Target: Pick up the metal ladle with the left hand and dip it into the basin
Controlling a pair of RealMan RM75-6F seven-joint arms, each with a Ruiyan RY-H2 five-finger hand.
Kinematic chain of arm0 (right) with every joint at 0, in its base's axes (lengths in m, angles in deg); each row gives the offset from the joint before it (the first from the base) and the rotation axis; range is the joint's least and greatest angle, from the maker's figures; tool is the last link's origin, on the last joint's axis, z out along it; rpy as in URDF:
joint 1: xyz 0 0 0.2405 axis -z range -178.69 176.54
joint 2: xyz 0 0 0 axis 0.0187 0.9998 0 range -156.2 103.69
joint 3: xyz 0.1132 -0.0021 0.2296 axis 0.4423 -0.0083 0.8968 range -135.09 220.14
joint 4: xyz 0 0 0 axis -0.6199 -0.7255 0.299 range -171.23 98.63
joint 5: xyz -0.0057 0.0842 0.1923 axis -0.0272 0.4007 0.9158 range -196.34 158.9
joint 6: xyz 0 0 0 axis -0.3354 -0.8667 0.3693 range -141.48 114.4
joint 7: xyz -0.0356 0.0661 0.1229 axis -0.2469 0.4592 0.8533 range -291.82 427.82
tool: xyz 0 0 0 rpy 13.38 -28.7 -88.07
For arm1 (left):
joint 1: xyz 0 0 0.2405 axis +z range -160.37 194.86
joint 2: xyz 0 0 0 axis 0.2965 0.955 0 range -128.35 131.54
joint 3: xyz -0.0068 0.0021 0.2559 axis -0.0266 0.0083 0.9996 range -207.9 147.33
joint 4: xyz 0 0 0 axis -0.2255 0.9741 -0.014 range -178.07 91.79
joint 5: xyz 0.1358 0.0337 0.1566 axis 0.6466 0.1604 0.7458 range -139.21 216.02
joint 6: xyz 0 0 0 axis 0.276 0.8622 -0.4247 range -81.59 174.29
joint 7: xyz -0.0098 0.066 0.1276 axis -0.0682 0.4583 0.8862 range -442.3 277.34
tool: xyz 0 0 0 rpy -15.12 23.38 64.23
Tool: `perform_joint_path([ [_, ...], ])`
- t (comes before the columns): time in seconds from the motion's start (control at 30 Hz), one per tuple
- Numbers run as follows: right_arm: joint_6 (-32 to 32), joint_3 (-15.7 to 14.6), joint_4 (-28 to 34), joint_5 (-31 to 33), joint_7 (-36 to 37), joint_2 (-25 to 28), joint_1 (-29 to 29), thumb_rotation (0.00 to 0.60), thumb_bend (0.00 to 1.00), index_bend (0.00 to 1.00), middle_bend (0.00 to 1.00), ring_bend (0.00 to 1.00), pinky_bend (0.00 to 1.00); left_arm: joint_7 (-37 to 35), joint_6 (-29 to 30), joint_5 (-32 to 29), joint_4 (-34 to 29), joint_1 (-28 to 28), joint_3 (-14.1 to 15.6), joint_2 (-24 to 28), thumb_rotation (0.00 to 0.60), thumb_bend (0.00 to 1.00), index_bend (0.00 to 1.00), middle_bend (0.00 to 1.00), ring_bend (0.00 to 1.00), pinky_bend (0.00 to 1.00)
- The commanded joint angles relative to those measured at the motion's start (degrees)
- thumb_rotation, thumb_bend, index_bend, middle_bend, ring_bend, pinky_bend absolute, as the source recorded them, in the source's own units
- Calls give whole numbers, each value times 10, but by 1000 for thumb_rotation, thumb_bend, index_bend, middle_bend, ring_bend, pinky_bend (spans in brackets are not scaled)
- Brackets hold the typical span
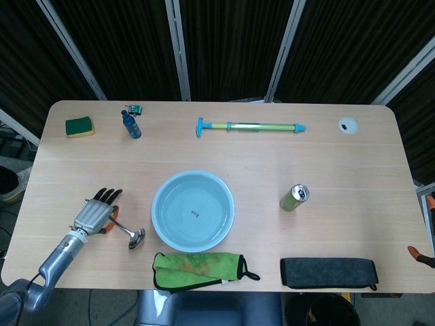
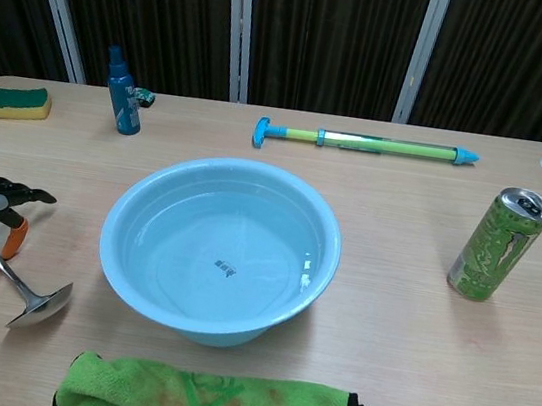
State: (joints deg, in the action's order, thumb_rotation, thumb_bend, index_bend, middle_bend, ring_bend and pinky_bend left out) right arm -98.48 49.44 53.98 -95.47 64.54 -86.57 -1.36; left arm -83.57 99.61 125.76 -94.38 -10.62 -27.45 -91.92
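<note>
One step is in hand: the left hand [image 1: 93, 213], fingers spread over the metal ladle [image 1: 129, 233] lying lower left beside the basin [image 1: 193, 210], grips nothing yet; next, close and lift.

- A pale wooden desk [image 1: 353, 176] carries everything;
- at its middle, toward the front edge, a light blue basin [image 1: 193, 210] holding water;
- left of the basin, the metal ladle [image 1: 129, 234];
- along the front edge, a green cloth [image 1: 197, 265] and a dark folded cloth [image 1: 328, 272];
- right of the basin, a green can [image 1: 293, 197], upright;
- near the back edge, a sponge [image 1: 79, 126], a blue bottle [image 1: 131, 125], a water pump toy [image 1: 250, 126] and a white disc [image 1: 348, 125] toward the right corner.
</note>
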Motion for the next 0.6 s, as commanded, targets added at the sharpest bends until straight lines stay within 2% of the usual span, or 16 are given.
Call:
perform_joint_path([
  [0.03,1,0,0,1,-1,0,-1,600,0,0,0,0,0,-2,0,0,3,-1,1,-1,600,411,519,0,0,0],
  [0.3,2,1,0,3,-2,0,-1,600,0,0,0,0,0,-4,4,1,5,0,6,-1,600,443,542,0,0,0],
  [0.6,-2,-1,2,0,-4,-1,0,600,0,0,0,0,0,3,46,17,-47,12,16,31,600,445,564,0,0,0],
])
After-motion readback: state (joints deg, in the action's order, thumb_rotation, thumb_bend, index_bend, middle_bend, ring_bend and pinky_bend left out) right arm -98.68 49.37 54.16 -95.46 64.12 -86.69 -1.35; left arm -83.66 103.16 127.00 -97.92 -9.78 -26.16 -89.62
